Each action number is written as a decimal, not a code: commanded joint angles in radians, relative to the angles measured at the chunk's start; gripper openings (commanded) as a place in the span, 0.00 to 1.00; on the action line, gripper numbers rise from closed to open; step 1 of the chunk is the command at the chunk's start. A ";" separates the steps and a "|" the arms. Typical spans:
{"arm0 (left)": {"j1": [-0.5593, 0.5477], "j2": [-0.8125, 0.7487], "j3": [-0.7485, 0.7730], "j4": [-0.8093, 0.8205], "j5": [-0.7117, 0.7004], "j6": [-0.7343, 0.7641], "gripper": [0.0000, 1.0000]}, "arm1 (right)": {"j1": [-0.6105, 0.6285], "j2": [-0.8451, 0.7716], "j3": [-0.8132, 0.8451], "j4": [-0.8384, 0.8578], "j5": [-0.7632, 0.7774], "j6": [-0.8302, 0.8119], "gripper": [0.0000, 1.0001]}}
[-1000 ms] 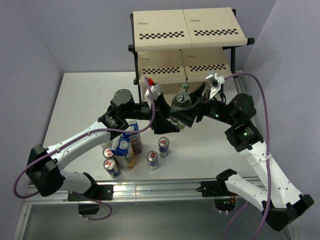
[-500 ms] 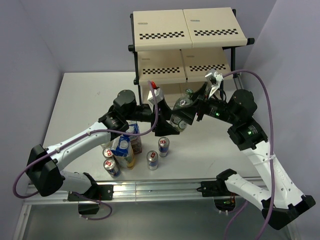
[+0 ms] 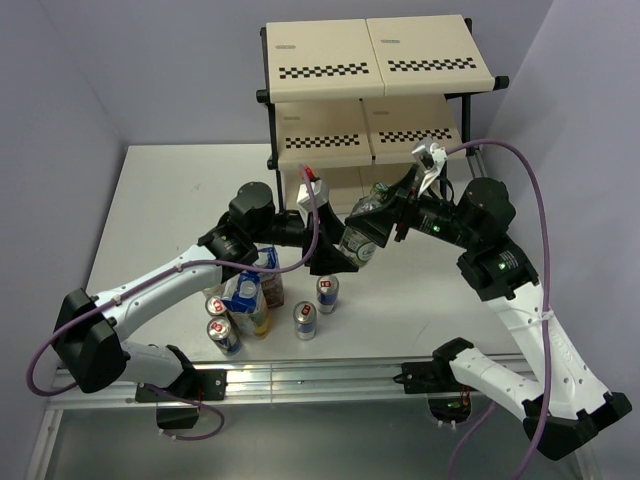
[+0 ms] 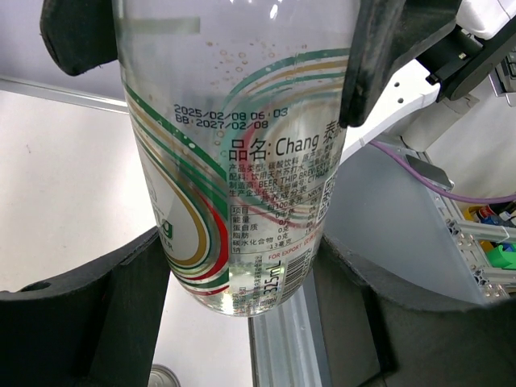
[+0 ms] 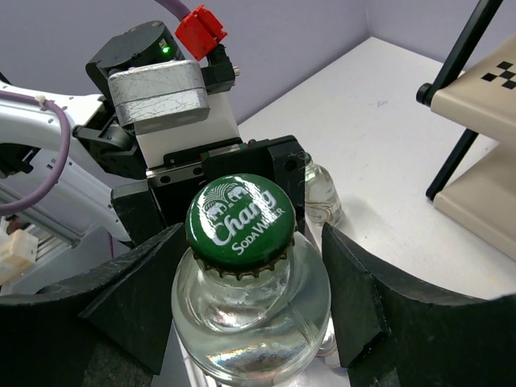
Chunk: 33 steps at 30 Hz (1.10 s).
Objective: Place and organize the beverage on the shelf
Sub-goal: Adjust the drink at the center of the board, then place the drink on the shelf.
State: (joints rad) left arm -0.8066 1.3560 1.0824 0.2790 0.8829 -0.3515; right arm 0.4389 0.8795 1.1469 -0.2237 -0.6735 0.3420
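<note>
A clear bottle (image 3: pixel 362 225) (image 4: pixel 234 161) with a green cap (image 5: pixel 239 218) hangs tilted in the air in front of the shelf (image 3: pixel 375 45). Both arms hold it. My left gripper (image 3: pixel 345 255) (image 4: pixel 238 258) is shut on its lower body, both fingers against the label. My right gripper (image 3: pixel 378 205) (image 5: pixel 250 274) is shut on its shoulder just below the cap. Its black pads show at the top of the left wrist view, pressed to both sides of the bottle. The top shelf board is bare.
Slim cans (image 3: pixel 327 292) (image 3: pixel 306 320) (image 3: pixel 222 335) and two cartons (image 3: pixel 250 290) stand clustered on the white table (image 3: pixel 170 200) under the left arm. Another clear bottle (image 5: pixel 318 189) stands on the table below the held one. The shelf's black frame (image 3: pixel 470 120) is close behind the right wrist.
The right gripper has closed in on the bottle's shoulder. The bottle has tipped further over, and the right wrist has shifted slightly right.
</note>
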 commanded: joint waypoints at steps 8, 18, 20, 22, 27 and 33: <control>0.038 -0.023 0.016 0.019 -0.116 -0.014 0.02 | -0.005 -0.033 0.088 0.119 -0.026 -0.026 0.00; 0.037 -0.005 0.111 -0.078 -0.235 0.008 0.87 | -0.009 -0.096 0.020 0.277 0.176 -0.017 0.00; 0.037 0.000 0.131 -0.106 -0.269 0.022 0.94 | -0.015 -0.106 0.013 0.284 0.277 -0.027 0.00; 0.037 0.002 0.145 -0.161 -0.323 0.043 0.99 | -0.023 -0.120 -0.001 0.277 0.409 -0.055 0.00; 0.043 -0.020 0.166 -0.244 -0.435 0.072 0.99 | -0.034 -0.120 -0.042 0.265 0.621 -0.165 0.00; 0.053 -0.080 0.203 -0.375 -0.666 0.088 0.99 | -0.046 -0.082 -0.227 0.466 0.853 -0.270 0.00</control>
State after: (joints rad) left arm -0.7593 1.3472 1.2137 -0.0132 0.3923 -0.2951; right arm 0.4057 0.7902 0.9855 -0.0406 -0.0158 0.1535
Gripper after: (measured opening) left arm 0.994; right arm 0.719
